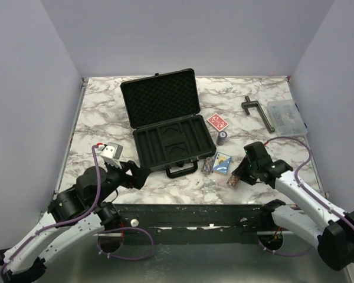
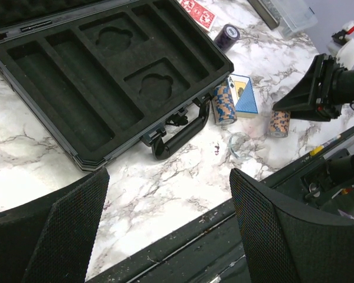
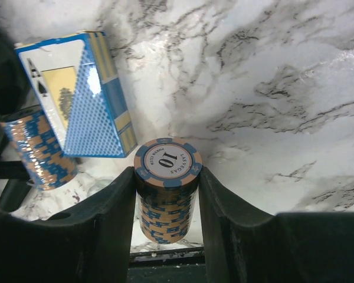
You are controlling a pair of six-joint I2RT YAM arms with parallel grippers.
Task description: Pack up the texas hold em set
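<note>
1. Two arms reach forward from the near edge. The right gripper (image 3: 167,177) is low over the marble table (image 1: 106,106), right of the case, and its two fingers (image 3: 109,218) press against both sides of an upright chip stack (image 3: 167,194). The blue-and-tan stack's top chip reads "10".
2. The left gripper (image 2: 168,224) hangs above the table's near edge, in front of the case, its mesh-faced fingers spread wide with nothing between them.
3. The black case (image 1: 165,124) lies open at mid-table. Its foam-lined lid is tilted back and its handle (image 2: 177,137) points toward the arms. Every slot of the tray shows only bare foam.
4. The blue card deck (image 3: 76,94) lies flat just beside the held stack. A second blue-and-tan stack (image 2: 224,103) lies on its side, touching the deck's other edge, near the handle.
5. The red card deck (image 1: 218,122) lies flat right of the case, with a dark chip stack (image 1: 222,137) upright just nearer the arms.
</note>
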